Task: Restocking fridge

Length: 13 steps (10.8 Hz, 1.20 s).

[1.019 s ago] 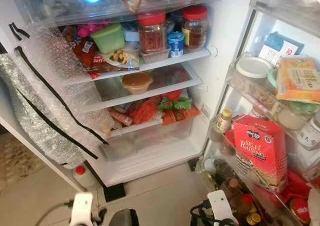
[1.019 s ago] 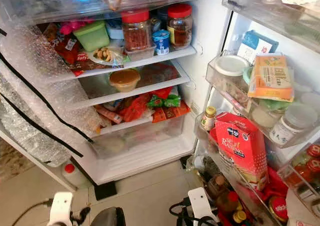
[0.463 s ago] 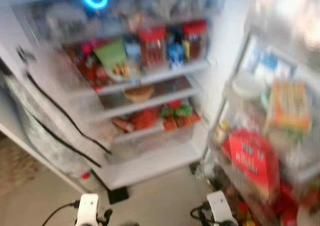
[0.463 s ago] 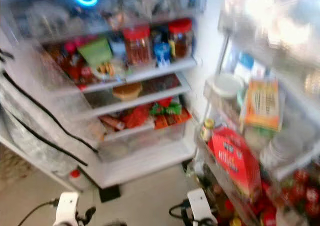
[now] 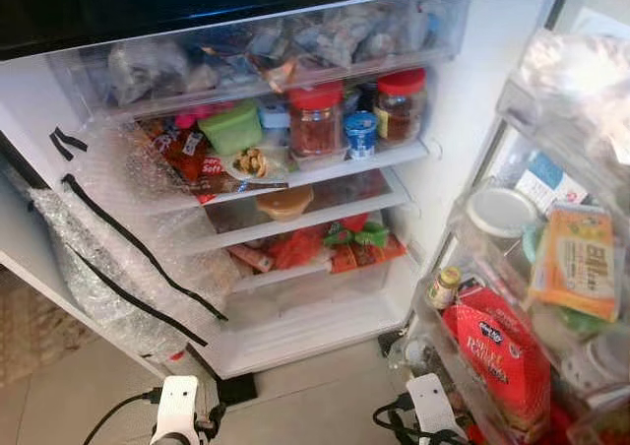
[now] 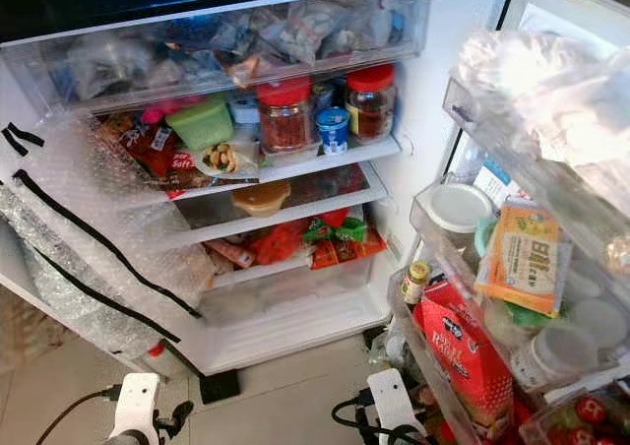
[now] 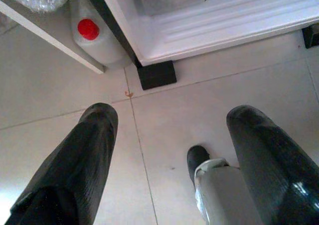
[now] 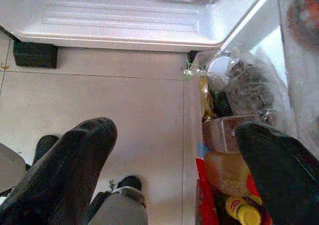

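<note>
The fridge stands open in front of me. Its top shelf (image 5: 325,169) carries two red-lidded jars (image 5: 316,120), a green tub (image 5: 228,128) and a small blue-lidded pot (image 5: 360,133). A tan bowl (image 5: 284,202) sits one shelf lower, above red and green packets (image 5: 340,243). The door rack (image 5: 463,351) on the right holds a red flour box (image 5: 497,361) and an orange box (image 5: 576,263). My left gripper (image 7: 172,118) hangs open over the floor tiles. My right gripper (image 8: 177,130) is open and empty beside the door's lowest rack.
Bubble wrap with black tape (image 5: 108,258) hangs at the fridge's left side. A red-capped bottle (image 7: 92,36) and a black block (image 7: 156,74) sit on the floor at the fridge's foot. Bottles and bags (image 8: 234,85) crowd the lowest door rack.
The whole picture has shifted: the camera tilted up, so the top drawer of bags shows more and the shelves sit lower. Both arms still hang down.
</note>
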Available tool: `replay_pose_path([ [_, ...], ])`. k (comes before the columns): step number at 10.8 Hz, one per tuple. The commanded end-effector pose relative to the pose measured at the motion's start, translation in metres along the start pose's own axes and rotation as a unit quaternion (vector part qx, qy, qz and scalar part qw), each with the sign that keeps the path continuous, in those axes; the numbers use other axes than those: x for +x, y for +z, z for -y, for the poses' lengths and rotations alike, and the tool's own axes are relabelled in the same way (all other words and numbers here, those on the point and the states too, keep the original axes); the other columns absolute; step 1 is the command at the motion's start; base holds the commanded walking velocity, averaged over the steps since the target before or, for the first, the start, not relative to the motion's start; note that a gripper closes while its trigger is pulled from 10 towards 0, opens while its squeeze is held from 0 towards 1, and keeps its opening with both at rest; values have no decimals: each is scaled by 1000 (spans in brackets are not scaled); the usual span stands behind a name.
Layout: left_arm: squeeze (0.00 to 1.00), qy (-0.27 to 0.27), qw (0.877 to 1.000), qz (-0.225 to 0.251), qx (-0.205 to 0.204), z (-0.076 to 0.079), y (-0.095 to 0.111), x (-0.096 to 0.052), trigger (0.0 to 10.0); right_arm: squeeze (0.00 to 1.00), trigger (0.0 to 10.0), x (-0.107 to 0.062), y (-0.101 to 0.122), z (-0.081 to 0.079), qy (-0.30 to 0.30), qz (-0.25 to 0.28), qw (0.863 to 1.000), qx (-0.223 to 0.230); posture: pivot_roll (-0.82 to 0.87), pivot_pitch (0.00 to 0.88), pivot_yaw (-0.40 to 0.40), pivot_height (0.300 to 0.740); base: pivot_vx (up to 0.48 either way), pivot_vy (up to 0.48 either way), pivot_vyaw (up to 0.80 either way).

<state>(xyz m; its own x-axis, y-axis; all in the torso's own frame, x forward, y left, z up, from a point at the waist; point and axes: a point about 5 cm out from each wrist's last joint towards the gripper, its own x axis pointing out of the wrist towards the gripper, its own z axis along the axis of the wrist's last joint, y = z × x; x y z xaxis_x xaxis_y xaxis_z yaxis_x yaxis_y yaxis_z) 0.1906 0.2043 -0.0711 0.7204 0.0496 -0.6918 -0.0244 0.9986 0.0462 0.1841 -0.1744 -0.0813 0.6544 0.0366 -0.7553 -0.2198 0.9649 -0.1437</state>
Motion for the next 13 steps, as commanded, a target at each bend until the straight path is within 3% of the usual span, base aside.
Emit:
replay_pose_path([
  [1,0,1,1000,-10,-2,-1,-7,-2,10000,0,10000,-1,-5,-4,1,-8,1000,11,-93,12,57,740,0,0,0],
  [4,0,-2,1000,-13,-3,1,-9,-3,10000,0,10000,-2,-6,-4,-4,-9,1000,6,-91,3,57,740,0,0,0],
  [13,0,-6,1000,-11,-4,4,-6,-1,10000,0,10000,-1,-4,-3,-10,-5,1000,10,-88,31,53,740,0,310,0],
])
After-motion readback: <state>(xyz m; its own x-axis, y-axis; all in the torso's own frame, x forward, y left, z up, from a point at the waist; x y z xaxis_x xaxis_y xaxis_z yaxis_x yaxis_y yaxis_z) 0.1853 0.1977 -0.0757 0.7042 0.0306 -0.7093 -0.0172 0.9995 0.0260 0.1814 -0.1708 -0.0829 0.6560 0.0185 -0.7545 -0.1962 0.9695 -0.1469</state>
